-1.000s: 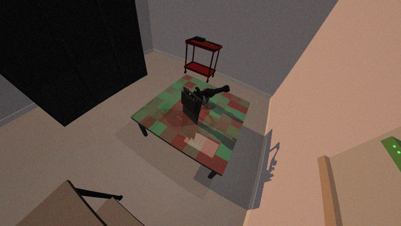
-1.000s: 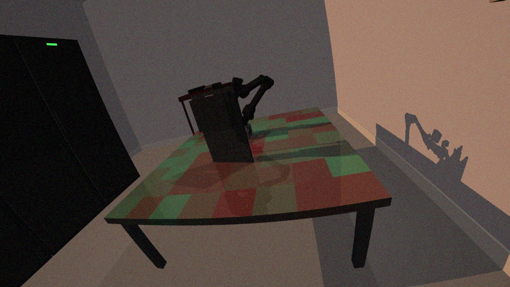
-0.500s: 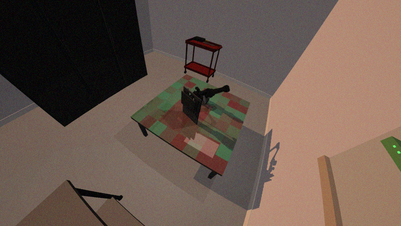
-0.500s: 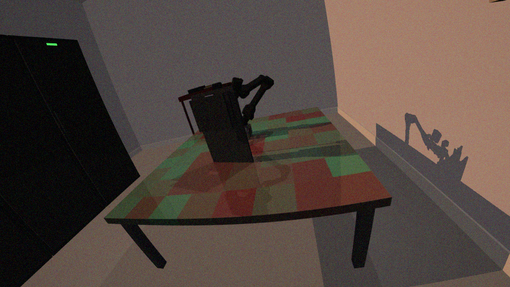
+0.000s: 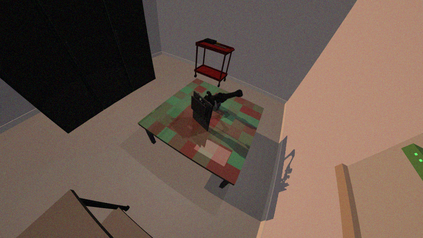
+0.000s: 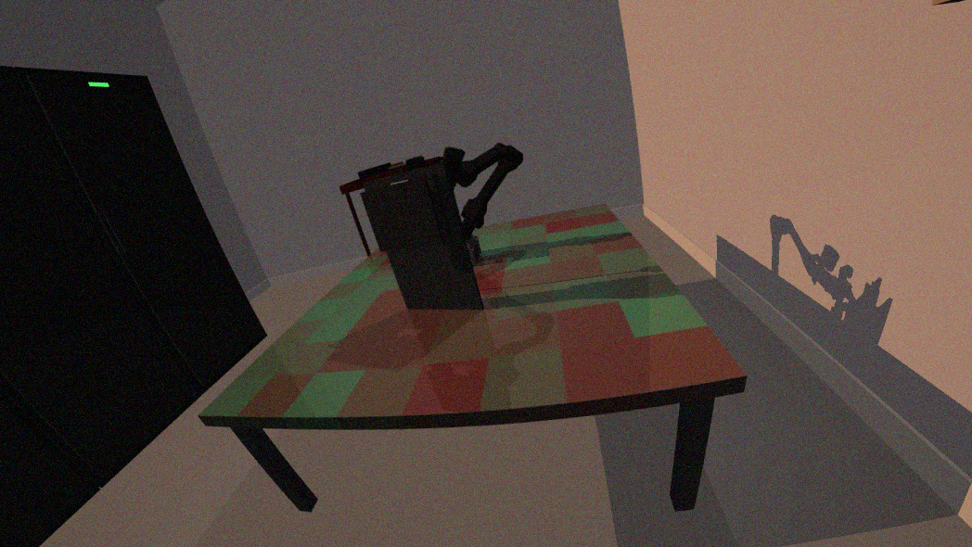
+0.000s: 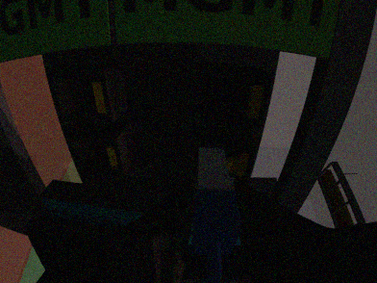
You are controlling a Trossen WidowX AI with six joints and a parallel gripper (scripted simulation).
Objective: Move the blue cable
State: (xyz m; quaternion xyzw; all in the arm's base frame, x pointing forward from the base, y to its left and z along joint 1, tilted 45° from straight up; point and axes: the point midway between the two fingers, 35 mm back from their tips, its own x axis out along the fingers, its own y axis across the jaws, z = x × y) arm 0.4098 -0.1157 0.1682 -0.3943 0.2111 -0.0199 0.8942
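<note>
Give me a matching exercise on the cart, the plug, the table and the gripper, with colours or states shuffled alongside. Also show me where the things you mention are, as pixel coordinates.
1. cart [image 5: 214,47]
2. plug [image 7: 214,217]
3. table [image 5: 165,134] [image 6: 592,360]
4. gripper

A. shut on something
B. red, with two shelves
C. patchwork of red and green squares
D. blue, with a pale front end

Pairs: 1-B, 2-D, 3-C, 4-A
</note>
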